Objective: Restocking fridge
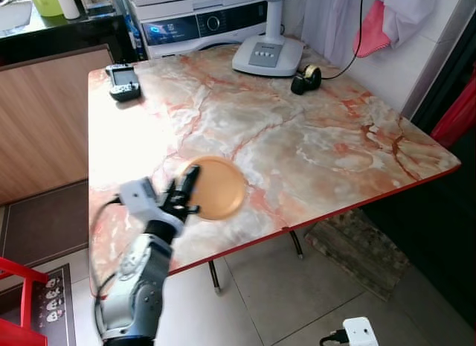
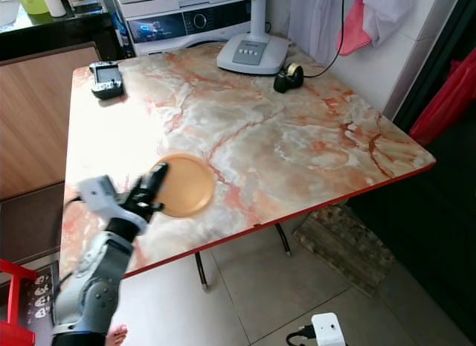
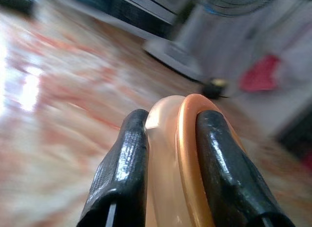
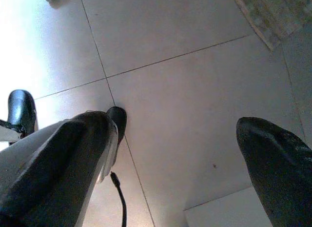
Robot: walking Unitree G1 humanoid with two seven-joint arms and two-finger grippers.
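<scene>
Left end effector up close, black fingers pinching the round orange plastic plate held up near the marbled counter's front edge; right end effector spread wide over floor tiles.

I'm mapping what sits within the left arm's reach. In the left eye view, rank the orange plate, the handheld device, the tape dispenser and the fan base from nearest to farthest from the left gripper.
1. Orange plate: its rim is pinched in the left gripper, near the table's front edge.
2. Handheld device: far left corner.
3. Tape dispenser and fan base: far side, right of centre, too close to call.
</scene>
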